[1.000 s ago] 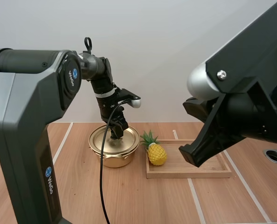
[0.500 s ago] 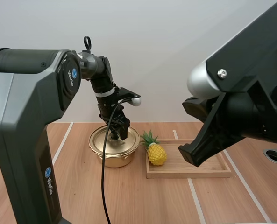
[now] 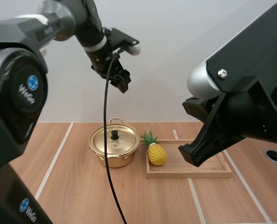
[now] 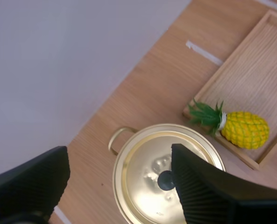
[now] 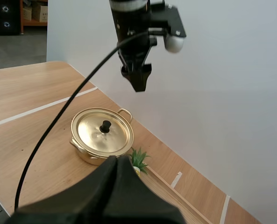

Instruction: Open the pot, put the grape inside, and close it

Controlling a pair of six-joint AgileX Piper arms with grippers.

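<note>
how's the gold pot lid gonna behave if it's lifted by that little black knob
The lid looks like thin shiny metal, so probably stiff and light. Its knob is small and round, so a pinch may slip or let the lid swing. It rests on the pot, centred, so it likely lifts freely.

In the high view you can read the brand name "WeGo" in white letters on your left arm [image 3: 7,135], printed beside a round blue badge [image 3: 32,83] on the large dark joint cover [image 3: 10,100] nearest the camera. The same "WeGo" wordmark appears a second time lower on that arm's grey housing [image 3: 7,186], next to a second blue badge [image 3: 24,204] low in the view. A third white marking runs along the upper link [image 3: 48,29] toward the wrist, but it is too small for you to read.
</note>
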